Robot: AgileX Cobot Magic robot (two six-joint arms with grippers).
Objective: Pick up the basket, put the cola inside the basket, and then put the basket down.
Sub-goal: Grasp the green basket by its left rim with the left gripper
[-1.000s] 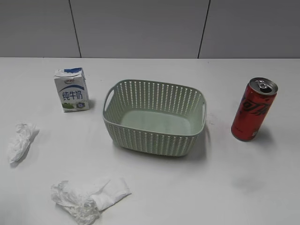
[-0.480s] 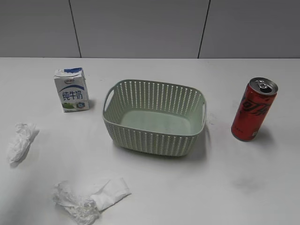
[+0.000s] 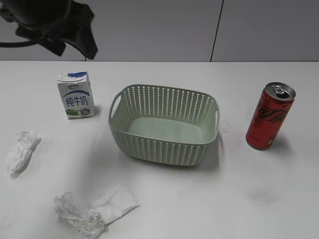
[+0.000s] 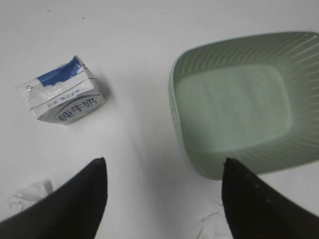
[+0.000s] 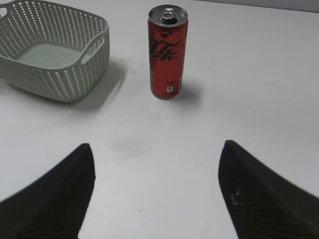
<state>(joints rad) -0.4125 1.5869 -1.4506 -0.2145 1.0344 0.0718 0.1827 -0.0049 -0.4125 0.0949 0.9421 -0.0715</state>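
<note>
The pale green basket [image 3: 164,145] stands empty at the table's middle. It also shows in the left wrist view [image 4: 175,99] and the right wrist view [image 5: 55,79]. The red cola can [image 3: 269,117] stands upright to the basket's right, apart from it, and shows in the right wrist view [image 5: 168,55]. My left gripper [image 3: 75,35] hangs high at the upper left; its jaws [image 4: 164,169] are open and empty above bare table between carton and basket. My right gripper [image 5: 157,149] is open and empty, well short of the can, and is out of the exterior view.
A white-and-blue milk carton [image 3: 76,95] stands left of the basket and also shows in the left wrist view [image 4: 62,97]. Crumpled tissues lie at the left [image 3: 22,149] and front left [image 3: 94,206]. The table's back edge meets a grey wall.
My left arm has come into the exterior view at the upper left. Basket, can and carton have not moved.
</note>
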